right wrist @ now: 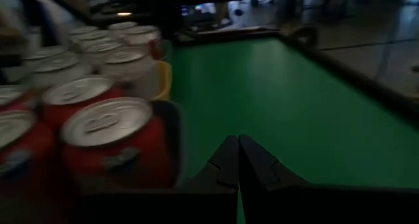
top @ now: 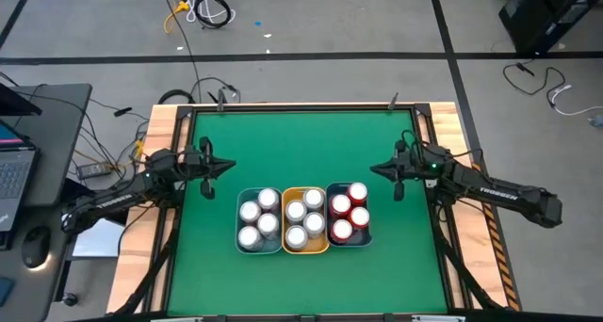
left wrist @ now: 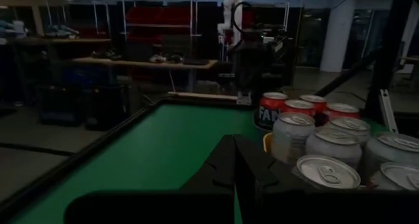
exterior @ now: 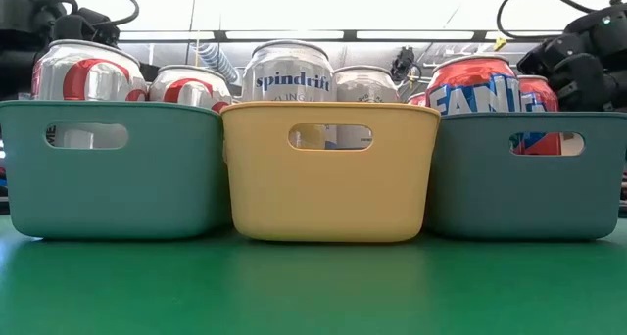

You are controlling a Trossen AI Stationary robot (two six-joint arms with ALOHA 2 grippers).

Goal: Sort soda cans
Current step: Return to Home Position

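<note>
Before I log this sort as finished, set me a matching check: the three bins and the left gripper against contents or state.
Things:
1. teal bin by the left arm
2. yellow bin
3. teal bin by the right arm
4. left gripper

Contents or state:
a. red cans
b. shut, holding nothing
c. spindrift can
d. silver cans with red patches

Pairs: 1-d, 2-c, 3-a, 4-b.

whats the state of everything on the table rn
left teal bin: upright, holds four silver cans
yellow bin: upright, holds four more silver cans
right teal bin: upright, holds four red cans
left gripper: shut, empty, clear of bins
right gripper: shut, empty, clear of bins
</note>
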